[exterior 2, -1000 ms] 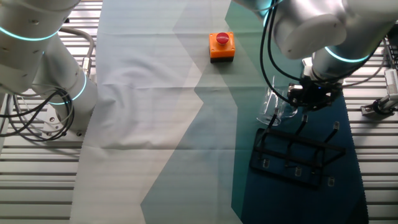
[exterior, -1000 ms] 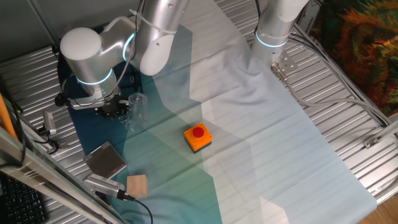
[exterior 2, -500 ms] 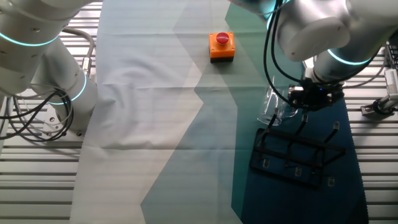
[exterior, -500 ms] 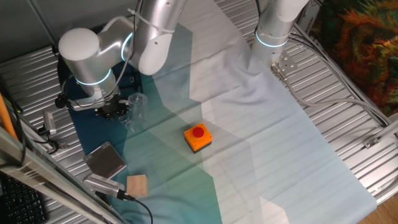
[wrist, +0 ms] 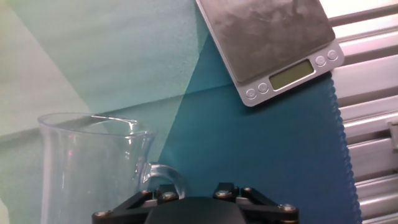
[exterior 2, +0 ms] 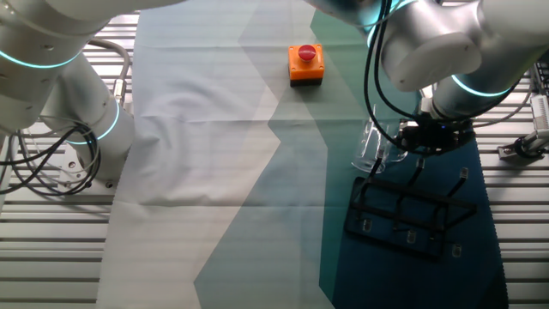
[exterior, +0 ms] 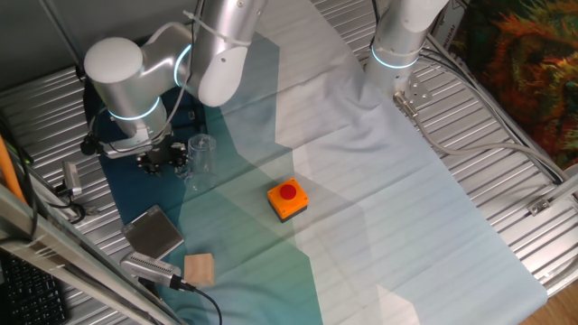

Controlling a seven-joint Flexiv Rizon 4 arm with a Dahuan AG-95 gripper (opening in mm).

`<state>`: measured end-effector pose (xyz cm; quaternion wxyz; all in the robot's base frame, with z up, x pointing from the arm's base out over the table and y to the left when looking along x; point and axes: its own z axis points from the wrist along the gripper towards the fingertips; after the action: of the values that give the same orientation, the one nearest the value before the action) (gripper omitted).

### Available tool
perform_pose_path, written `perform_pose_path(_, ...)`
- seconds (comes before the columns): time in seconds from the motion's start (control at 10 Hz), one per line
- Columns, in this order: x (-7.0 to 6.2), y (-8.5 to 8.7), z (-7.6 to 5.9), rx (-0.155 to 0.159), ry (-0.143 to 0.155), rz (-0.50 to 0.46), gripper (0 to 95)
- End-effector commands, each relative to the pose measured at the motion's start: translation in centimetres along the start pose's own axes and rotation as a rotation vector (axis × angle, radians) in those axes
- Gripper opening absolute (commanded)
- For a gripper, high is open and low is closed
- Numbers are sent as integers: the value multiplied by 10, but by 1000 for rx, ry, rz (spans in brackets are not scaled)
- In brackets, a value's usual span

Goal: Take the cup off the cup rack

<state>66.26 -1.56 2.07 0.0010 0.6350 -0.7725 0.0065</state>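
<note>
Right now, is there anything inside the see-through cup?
The cup looks empty: through its clear wall only the green cloth shows. Its bottom is cut off in the hand view, and in the fixed views the arm hides part of it.

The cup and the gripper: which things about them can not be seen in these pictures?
- Gripper fingertips: in both fixed views too small and dark, in the hand view at the bottom edge, with a gap between them. How far open is unclear.
- Cup base: hand view, cut by the bottom edge.
- Cup rack: whether the cup touches a peg, the other fixed view cannot settle.
</note>
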Motion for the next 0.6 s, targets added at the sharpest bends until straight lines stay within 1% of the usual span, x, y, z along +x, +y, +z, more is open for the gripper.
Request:
perform_pose_path(0.1,0,1,1,-14,-5,32,190)
perform_pose_path(0.2,0,2,2,-28,-8,43,190)
perform_pose_path(0.3,1,3,3,-32,-14,50,190)
perform_pose_path(0.6,1,4,3,-36,-16,48,190)
